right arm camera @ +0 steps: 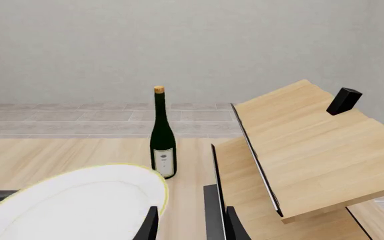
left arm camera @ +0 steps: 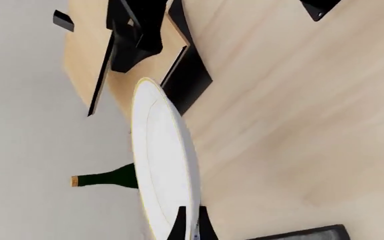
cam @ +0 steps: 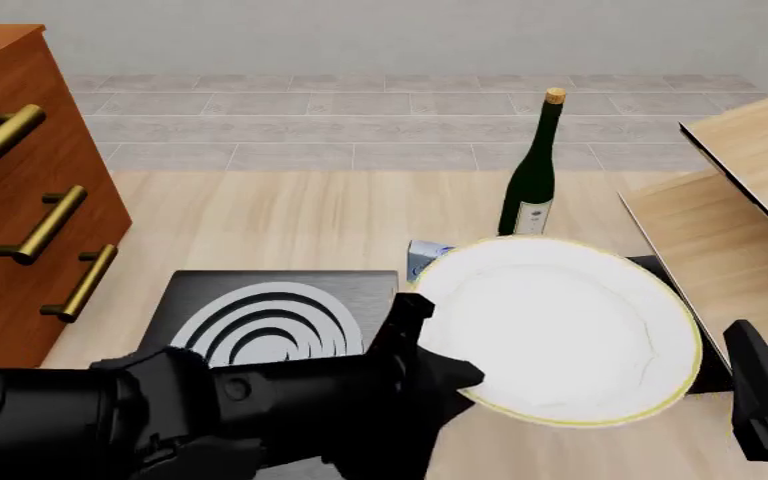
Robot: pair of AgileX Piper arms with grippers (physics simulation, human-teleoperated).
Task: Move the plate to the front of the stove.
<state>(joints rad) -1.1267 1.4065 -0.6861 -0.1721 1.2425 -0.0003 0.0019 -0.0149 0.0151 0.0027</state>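
The plate (cam: pixel 558 335), white with a thin gold rim, hangs tilted above the table, right of the stove (cam: pixel 271 315). My left gripper (cam: pixel 418 322) is shut on the plate's left rim. In the left wrist view the plate (left arm camera: pixel 165 160) shows nearly edge-on, its rim pinched between the two fingers (left arm camera: pixel 178 227). The stove is a black slab with silver rings, partly hidden by my left arm. My right gripper (cam: pixel 762 390) stands open at the table's right front, just off the plate's right edge, holding nothing. The right wrist view shows the plate (right arm camera: pixel 72 207) beside that gripper's fingers (right arm camera: pixel 150 224).
A dark green wine bottle (cam: pixel 534 180) stands upright behind the plate. A wooden dresser (cam: pixel 17 200) with brass handles fills the left side. Slanted wooden panels (cam: pixel 744 190) with black edges rise at the right. A small grey-blue object (cam: pixel 427 252) peeks out behind the plate.
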